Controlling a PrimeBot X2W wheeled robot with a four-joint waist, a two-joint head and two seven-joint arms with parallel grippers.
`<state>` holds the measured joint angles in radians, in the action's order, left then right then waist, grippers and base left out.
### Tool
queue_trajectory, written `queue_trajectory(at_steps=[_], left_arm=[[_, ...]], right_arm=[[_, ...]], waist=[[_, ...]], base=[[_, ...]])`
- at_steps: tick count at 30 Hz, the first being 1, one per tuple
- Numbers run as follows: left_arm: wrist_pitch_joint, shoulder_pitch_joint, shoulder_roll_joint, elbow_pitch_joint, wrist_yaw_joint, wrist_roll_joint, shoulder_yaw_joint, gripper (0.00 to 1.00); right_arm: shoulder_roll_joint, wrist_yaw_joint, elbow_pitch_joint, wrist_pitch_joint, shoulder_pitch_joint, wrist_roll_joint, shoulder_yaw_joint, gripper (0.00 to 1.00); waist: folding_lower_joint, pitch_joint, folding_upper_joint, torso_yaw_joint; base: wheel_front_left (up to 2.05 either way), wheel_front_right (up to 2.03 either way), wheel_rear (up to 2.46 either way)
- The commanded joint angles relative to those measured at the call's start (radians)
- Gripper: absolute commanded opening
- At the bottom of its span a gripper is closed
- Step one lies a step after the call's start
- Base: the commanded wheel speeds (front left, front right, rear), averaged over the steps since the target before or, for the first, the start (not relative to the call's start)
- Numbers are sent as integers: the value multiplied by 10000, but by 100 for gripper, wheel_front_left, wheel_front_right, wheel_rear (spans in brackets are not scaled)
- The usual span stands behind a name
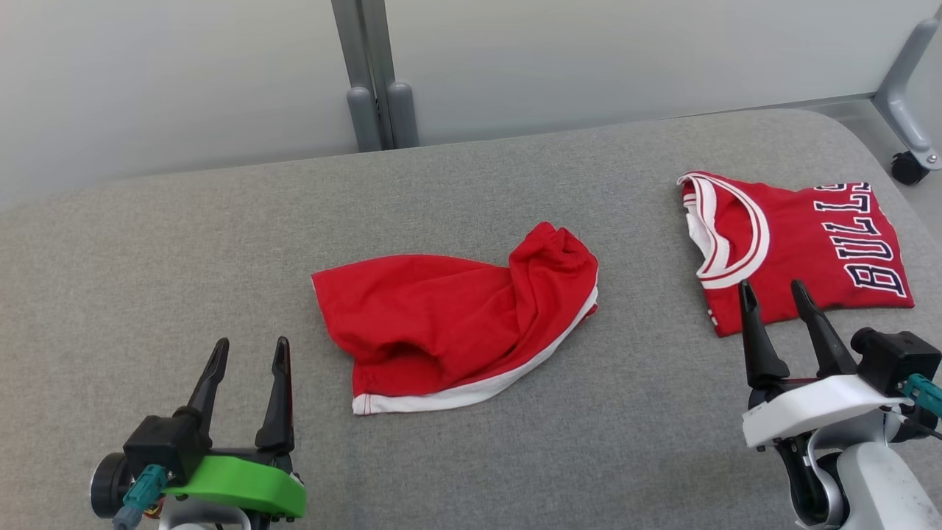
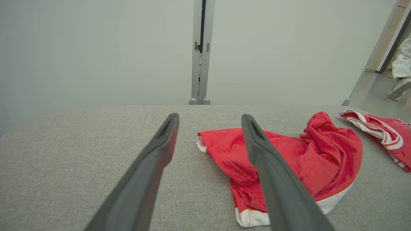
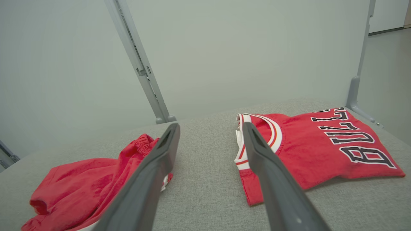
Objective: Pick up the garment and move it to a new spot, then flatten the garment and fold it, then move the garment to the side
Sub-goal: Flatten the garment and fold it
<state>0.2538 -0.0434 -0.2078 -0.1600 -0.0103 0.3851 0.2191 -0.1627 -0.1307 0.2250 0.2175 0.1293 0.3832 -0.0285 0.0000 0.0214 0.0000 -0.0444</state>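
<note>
With the shorts [image 1: 456, 324] lying bunched on the counter [image 1: 184, 243] left of the jersey [image 1: 802, 250], the left claw [image 1: 251, 342] and right claw [image 1: 772, 285] are hanging open and empty, the right just before the jersey and risking snagging that folded piece instead.
</note>
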Motion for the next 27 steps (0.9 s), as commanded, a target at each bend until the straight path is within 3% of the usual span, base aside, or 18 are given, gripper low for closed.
queue_trajectory(at_steps=[1,7,18,26,27], left_arm=[[1,-136,-86,28,-88,49,-22,100],[-545,-174,-47,-233,35,278,162,100],[-3596,-916,33,-1854,654,798,1173,100],[-3904,-1486,76,-2557,810,866,1363,100],[-3952,-1558,55,-2698,825,835,1413,87]], right_arm=[[8,1,-93,55,48,-78,-12,100],[-68,1,-430,190,158,-167,-202,100],[111,1,-664,347,642,-279,-722,100],[165,1,-469,419,815,-190,-895,100],[167,1,-447,429,812,-196,-905,100]], waist=[[0,3,0,-10],[0,197,0,-107],[0,890,0,-522],[0,1127,0,-709],[0,1145,0,-717]], base=[[0,0,0],[0,0,0],[0,0,0],[0,0,0],[0,0,0]])
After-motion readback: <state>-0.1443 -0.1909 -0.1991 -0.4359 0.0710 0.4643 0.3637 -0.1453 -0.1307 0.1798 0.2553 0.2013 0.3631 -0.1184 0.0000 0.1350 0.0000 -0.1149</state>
